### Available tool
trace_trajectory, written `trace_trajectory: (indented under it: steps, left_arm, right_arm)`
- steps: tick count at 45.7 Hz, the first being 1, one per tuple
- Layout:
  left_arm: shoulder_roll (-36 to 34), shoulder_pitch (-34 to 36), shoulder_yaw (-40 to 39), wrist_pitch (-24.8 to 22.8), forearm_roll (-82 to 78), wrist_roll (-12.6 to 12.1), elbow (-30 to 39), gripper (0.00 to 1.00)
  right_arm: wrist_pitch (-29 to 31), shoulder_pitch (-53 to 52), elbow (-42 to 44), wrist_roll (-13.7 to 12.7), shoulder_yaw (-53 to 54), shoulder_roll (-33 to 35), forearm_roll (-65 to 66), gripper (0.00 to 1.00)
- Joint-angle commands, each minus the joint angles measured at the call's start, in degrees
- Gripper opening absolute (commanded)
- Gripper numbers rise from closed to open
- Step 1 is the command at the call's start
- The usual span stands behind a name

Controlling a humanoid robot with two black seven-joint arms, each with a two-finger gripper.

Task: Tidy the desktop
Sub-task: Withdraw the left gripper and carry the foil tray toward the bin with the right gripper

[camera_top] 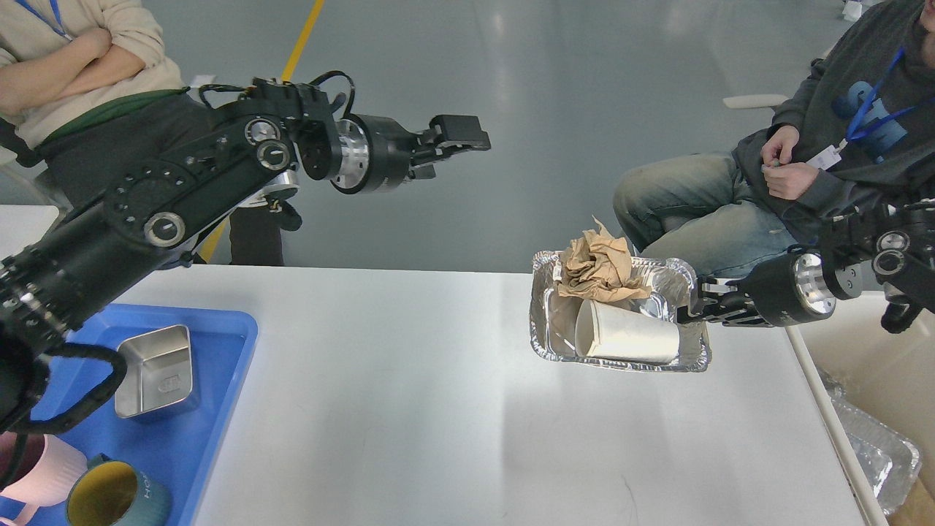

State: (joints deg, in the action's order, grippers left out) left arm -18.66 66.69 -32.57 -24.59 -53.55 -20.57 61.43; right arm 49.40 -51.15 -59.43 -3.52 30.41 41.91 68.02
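The white desktop (438, 409) fills the lower view. My right gripper (690, 307) comes in from the right and is shut on the right rim of a crinkled foil tray (544, 321), holding it well above the desktop's far right part. In the foil tray lie a crumpled brown paper (599, 267) and a white paper cup (628, 337) on its side. My left gripper (447, 150) is raised high beyond the desktop's far edge, well left of the foil tray, open and empty.
A blue plastic tray (219, 409) at the left edge holds a square metal dish (155, 371), a pink cup (36, 475) and a teal mug (117, 500). A beige bin (876, 351) with foil trays (876, 453) stands right of the desktop. Two people sit beyond the far edge.
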Motion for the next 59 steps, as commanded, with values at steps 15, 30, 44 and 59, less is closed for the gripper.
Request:
trace_trajectory:
  steps: [15, 30, 44, 59]
  left_arm:
    - [-9.47, -31.53, -35.97, -14.85, 10.74, 1.40, 1.94, 0.97]
    - [-7.45, -42.00, -39.15, -25.42, 18.38, 6.16, -4.03, 0.97]
    - [-3.23, -41.73, -39.32, -24.98, 19.27, 6.24, -9.84, 0.97]
    - [-2.35, -41.29, -39.24, -24.54, 19.18, 6.51, -11.59, 0.97]
  right_arm:
    - [0.00, 0.35, 0.02, 0.00, 0.00, -0.34, 0.01, 0.00]
    - [-0.09, 0.88, 0.02, 0.00, 0.00, -0.17, 0.01, 0.00]
    - [-0.09, 1.76, 0.28, 0.00, 0.00, -0.17, 0.18, 0.00]
    - [-0.27, 1.50, 3.00, -0.08, 0.00, 0.71, -0.08, 0.00]
